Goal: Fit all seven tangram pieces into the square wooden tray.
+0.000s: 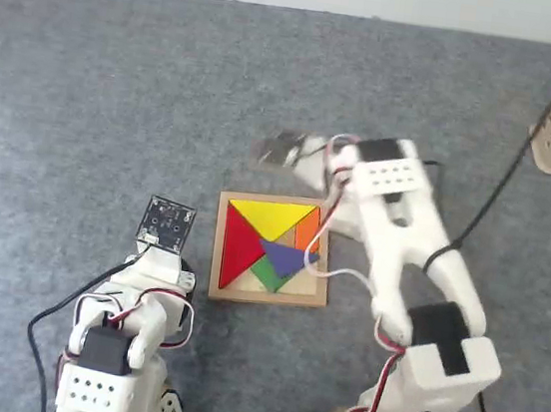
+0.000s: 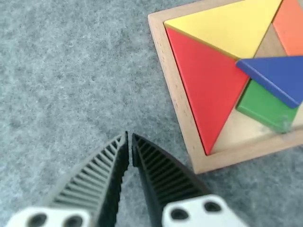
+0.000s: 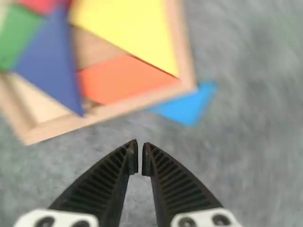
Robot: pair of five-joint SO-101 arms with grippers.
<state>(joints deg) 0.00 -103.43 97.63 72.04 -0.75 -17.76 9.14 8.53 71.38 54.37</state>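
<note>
I see my left tool (image 2: 129, 138) clenched empty beside the tray (image 2: 176, 87), my right tool (image 3: 139, 145) clenched empty near a light-blue piece (image 3: 185, 107).

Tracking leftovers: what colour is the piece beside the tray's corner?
The piece is light blue; right wrist view.

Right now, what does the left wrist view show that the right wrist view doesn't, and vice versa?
Left wrist only: the left end effector, shut, beside the wooden tray. Right wrist only: the right end effector, shut, and a light blue triangle lying on the carpet outside the tray's rim. Both: the tray holding the yellow triangle, red triangle, dark blue piece, orange piece and green piece.
</note>
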